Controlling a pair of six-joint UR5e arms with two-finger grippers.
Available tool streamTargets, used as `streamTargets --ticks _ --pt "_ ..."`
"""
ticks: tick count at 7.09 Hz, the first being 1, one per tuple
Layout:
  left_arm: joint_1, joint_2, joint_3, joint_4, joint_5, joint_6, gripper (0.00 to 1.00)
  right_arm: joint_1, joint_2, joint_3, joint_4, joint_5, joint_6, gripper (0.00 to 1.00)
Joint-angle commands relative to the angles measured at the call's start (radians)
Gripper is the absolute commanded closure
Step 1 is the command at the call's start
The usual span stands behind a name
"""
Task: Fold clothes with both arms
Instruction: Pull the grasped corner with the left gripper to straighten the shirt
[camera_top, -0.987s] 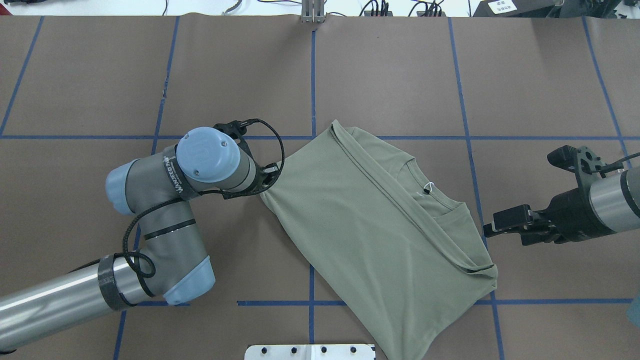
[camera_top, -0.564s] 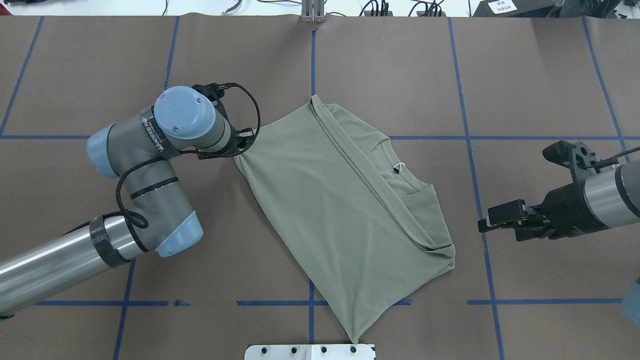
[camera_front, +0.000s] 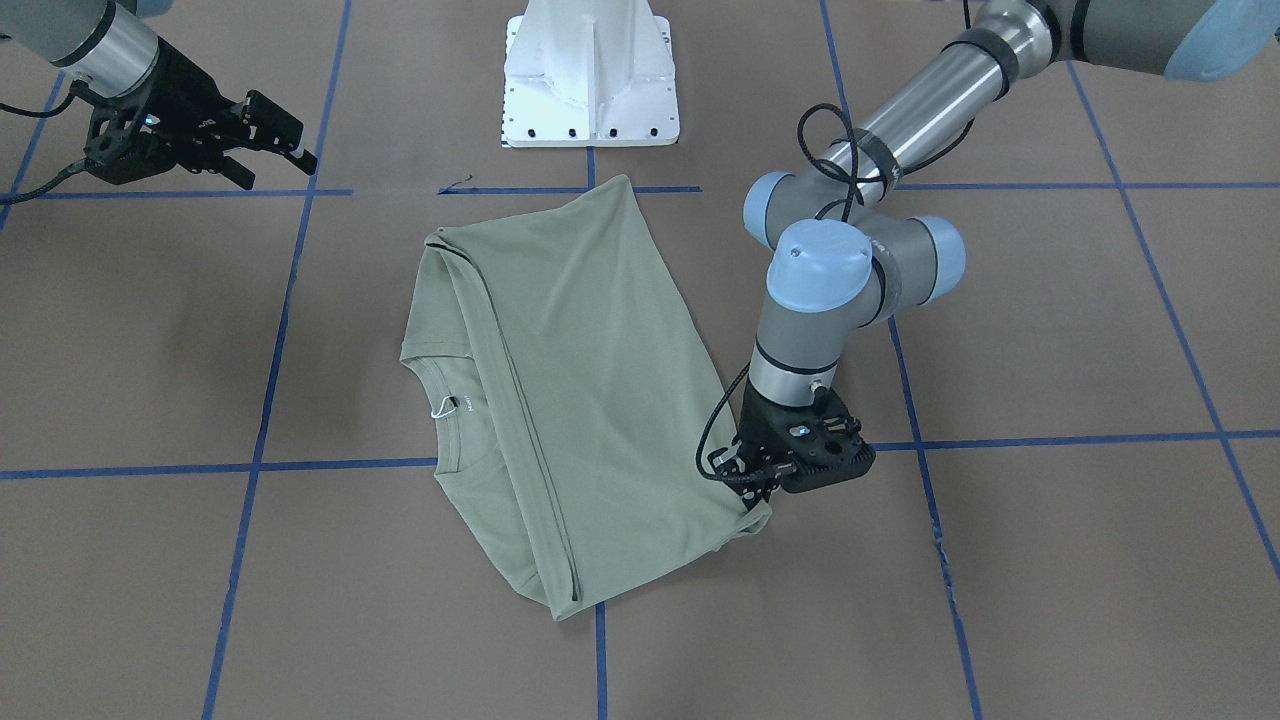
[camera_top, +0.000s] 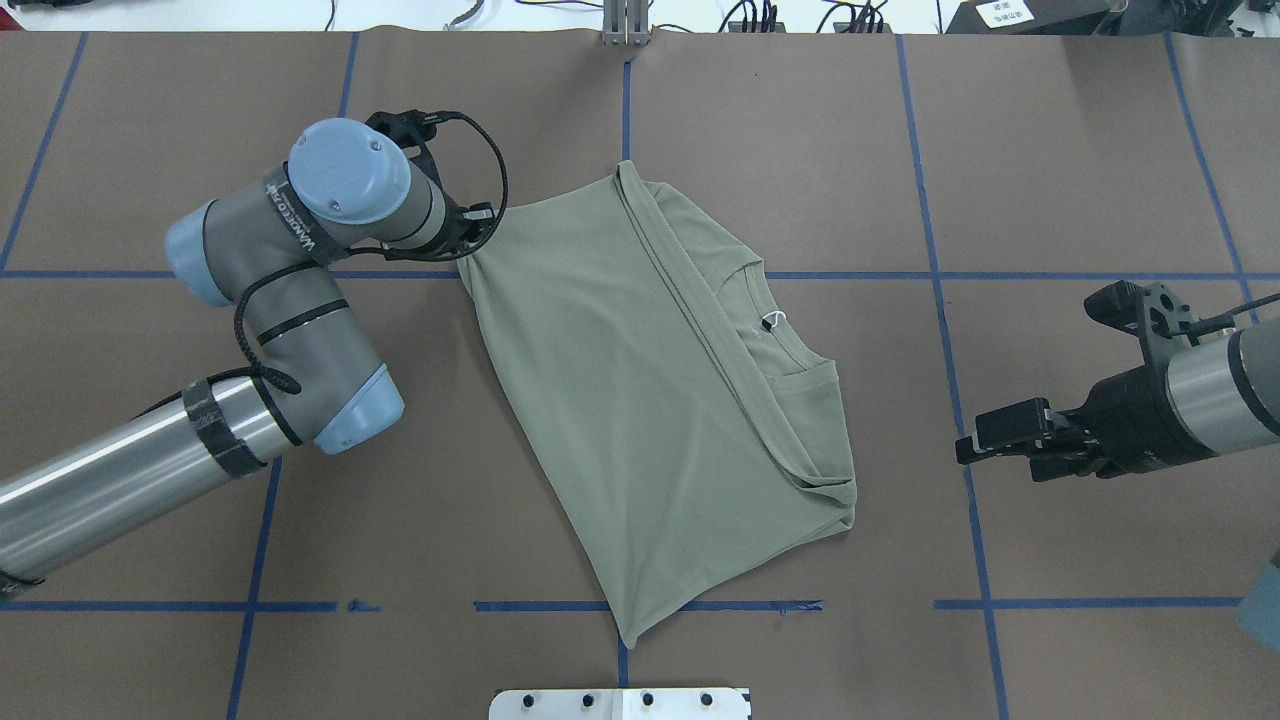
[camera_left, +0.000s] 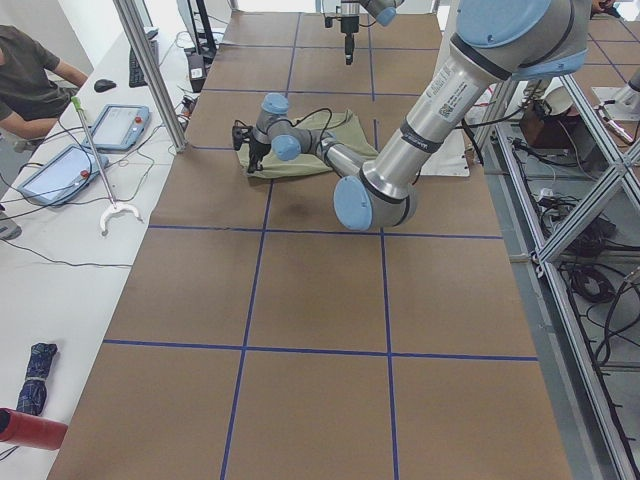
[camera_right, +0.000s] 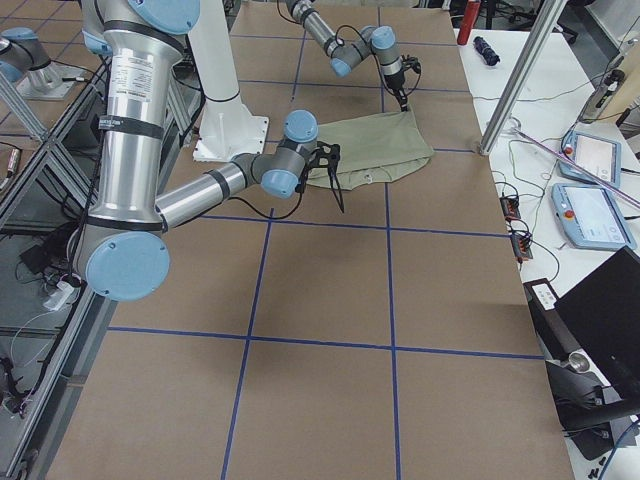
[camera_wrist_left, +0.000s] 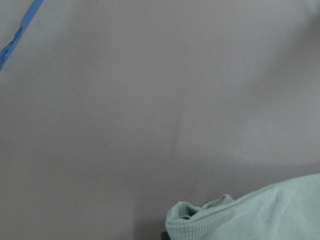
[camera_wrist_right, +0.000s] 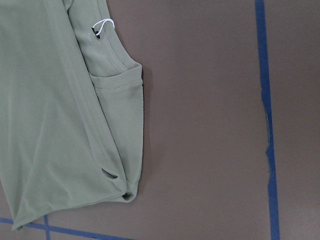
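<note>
Left gripper (camera_front: 748, 488) pinches shirt (camera_front: 590, 350) corner; right gripper (camera_top: 995, 450) parted, well apart

matt knit shirt (camera_top: 640, 400), matt brown paper table (camera_top: 1050, 150)

Garment: one sage-green shirt (camera_top: 640, 400), with one white tag loop (camera_top: 770, 320). Robot hardware: two arms, namely left arm (camera_top: 290, 300) and right arm (camera_top: 1210, 390), each with one gripper, so two in all, left gripper (camera_front: 748, 495) and right gripper (camera_top: 985, 445); one white pedestal base (camera_front: 590, 75); one brown table (camera_top: 800, 150). Along the white bench in the left side view: two handheld screens, nearer screen (camera_left: 62, 172) and farther screen (camera_left: 122, 127); one seated person (camera_left: 30, 80); one red cylinder (camera_left: 30, 430); one dark rolled item (camera_left: 37, 362).
</note>
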Motion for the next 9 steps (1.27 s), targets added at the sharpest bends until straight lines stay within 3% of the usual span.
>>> streamTargets --ticks 1,3,4,5,7,8,9 --pt "-0.029 -0.145 0.285 -0.224 0.05 0.042 1.0 0.0 -0.001 -0.001 0.0 0.001 0.0 0.0" --pt "-0.026 -0.256 0.465 -0.338 0.101 0.044 1.0 0.002 0.001 0.001 0.001 0.001 0.0 0.0" --pt "-0.028 -0.253 0.465 -0.34 0.106 0.047 0.74 0.0 -0.001 0.0 0.0 0.001 0.0 0.0" --pt "-0.026 -0.247 0.467 -0.34 0.107 0.135 0.01 0.0 0.001 -0.004 0.0 -0.001 0.0 0.0" --pt "-0.061 -0.241 0.462 -0.335 0.09 0.151 0.0 -0.003 0.012 -0.004 -0.002 -0.008 0.0 0.0" --pt "-0.075 -0.183 0.376 -0.309 0.007 0.153 0.0 -0.006 0.036 -0.017 -0.011 -0.031 -0.006 0.0" --pt "-0.075 -0.084 0.192 -0.221 -0.069 0.154 0.0 -0.011 0.051 -0.033 -0.014 -0.057 -0.014 0.0"
